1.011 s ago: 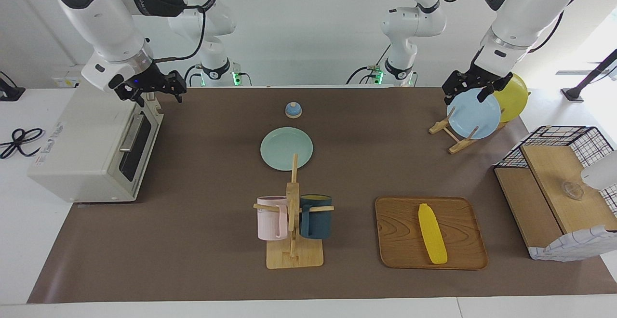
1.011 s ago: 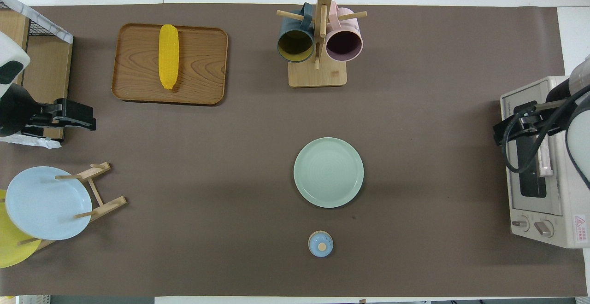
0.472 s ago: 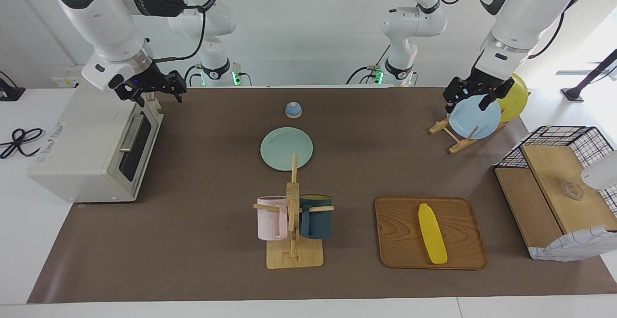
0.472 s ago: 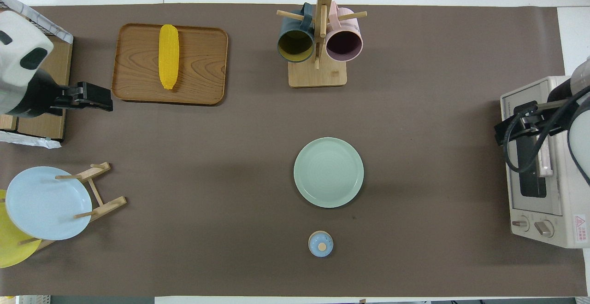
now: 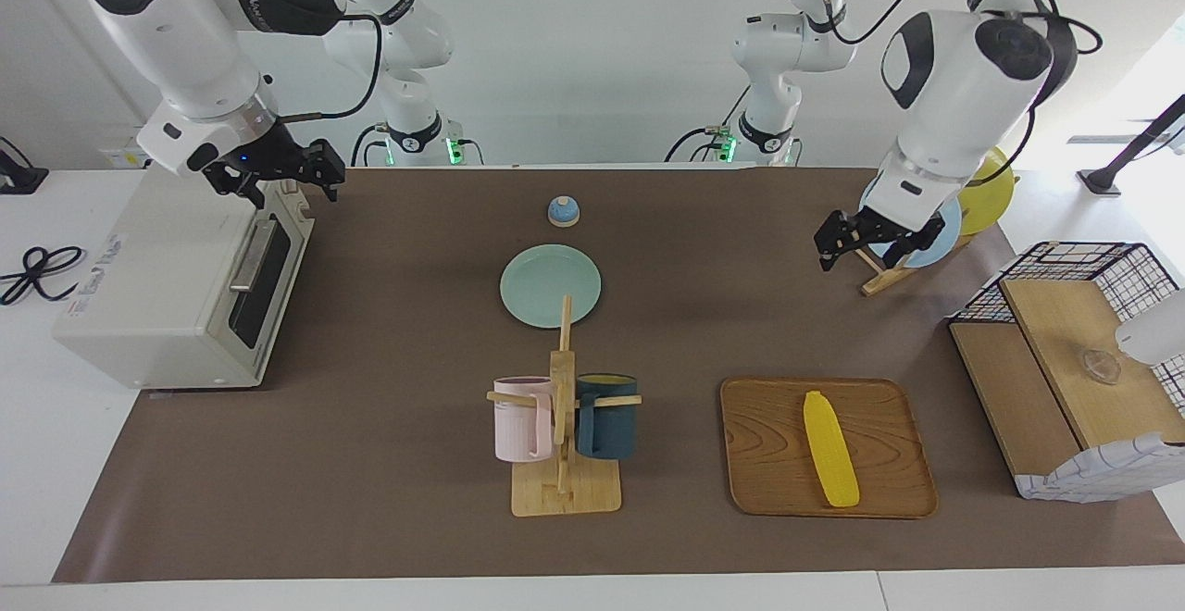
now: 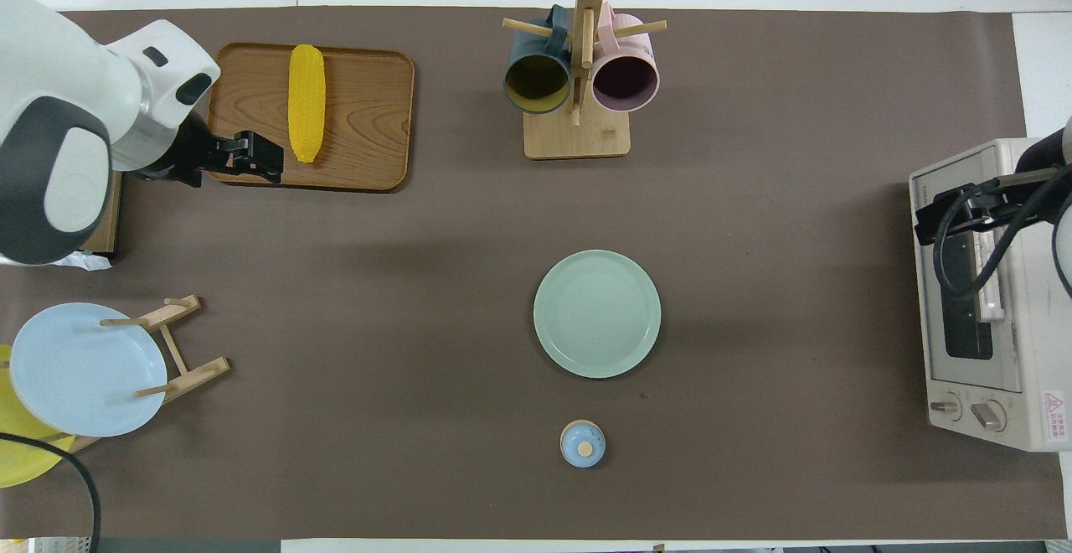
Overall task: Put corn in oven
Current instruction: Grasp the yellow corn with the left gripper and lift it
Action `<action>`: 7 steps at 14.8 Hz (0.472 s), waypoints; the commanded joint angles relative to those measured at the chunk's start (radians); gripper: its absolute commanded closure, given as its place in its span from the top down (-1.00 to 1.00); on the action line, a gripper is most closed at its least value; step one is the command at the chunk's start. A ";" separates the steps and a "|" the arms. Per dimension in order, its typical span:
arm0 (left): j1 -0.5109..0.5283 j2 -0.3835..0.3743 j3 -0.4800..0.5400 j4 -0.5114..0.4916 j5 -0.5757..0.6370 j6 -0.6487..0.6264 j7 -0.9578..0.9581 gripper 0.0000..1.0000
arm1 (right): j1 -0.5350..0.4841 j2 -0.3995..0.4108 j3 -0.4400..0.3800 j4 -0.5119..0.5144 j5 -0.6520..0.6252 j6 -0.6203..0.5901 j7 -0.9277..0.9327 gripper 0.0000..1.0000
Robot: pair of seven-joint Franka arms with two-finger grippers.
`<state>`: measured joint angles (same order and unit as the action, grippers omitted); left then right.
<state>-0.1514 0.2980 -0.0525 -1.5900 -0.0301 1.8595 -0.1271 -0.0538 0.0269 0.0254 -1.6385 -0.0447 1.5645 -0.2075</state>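
Observation:
The yellow corn (image 5: 829, 449) (image 6: 306, 103) lies crosswise on a wooden tray (image 5: 768, 463) (image 6: 368, 117) toward the left arm's end of the table. My left gripper (image 5: 866, 243) (image 6: 261, 159) hangs open and empty, high over the tray's edge, apart from the corn. The off-white oven (image 5: 157, 287) (image 6: 1005, 310) stands at the right arm's end with its door shut. My right gripper (image 5: 278, 174) (image 6: 931, 219) hovers over the oven's top front edge, above the bar handle (image 5: 250, 255). Its fingers stand apart with nothing between them.
A mug rack (image 5: 565, 491) with a pink and a dark blue mug stands mid-table. A green plate (image 5: 550, 284) and a small blue lidded pot (image 5: 563, 211) lie nearer the robots. A plate rack (image 6: 180, 352) with blue and yellow plates and a wire-sided shelf (image 5: 1065, 361) flank the tray.
The left arm has swung away from the plate rack, carrying its gripper down and out over the tray's edge. The right gripper has shifted slightly above the oven.

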 commanded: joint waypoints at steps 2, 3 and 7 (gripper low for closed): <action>0.006 0.169 0.005 0.164 -0.013 0.035 0.041 1.00 | -0.020 -0.057 0.002 -0.096 -0.011 0.048 -0.041 -1.00; 0.006 0.226 0.003 0.229 -0.014 0.029 0.041 1.00 | -0.035 -0.065 0.002 -0.116 -0.012 0.064 -0.044 -1.00; 0.025 0.398 -0.007 0.412 -0.014 0.032 0.108 1.00 | -0.037 -0.096 0.002 -0.210 -0.020 0.135 -0.027 -1.00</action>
<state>-0.1476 0.5896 -0.0514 -1.3189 -0.0310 1.9066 -0.0824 -0.0803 -0.0220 0.0218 -1.7628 -0.0467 1.6419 -0.2246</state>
